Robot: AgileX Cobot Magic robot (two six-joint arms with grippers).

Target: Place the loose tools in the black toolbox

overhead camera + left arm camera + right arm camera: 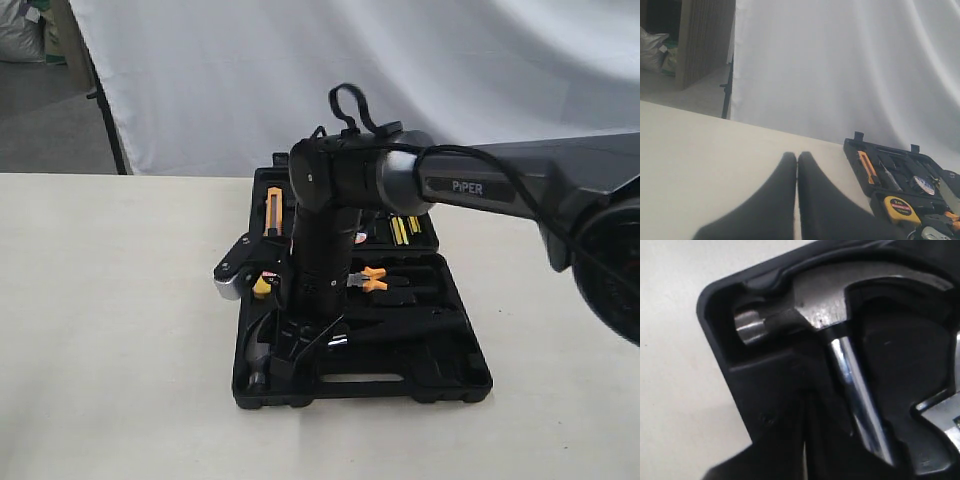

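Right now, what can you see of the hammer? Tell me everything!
The hammer lies flat in its shaped hollow in a corner of the toolbox. Its head looks like scuffed grey steel, with a round shiny face at one end and a curved claw at the other. A bright, mirror-like shaft runs from the head; the handle is hidden. The black plastic cradles it. The right gripper, shut, sits close beside the shaft; whether it touches is unclear.
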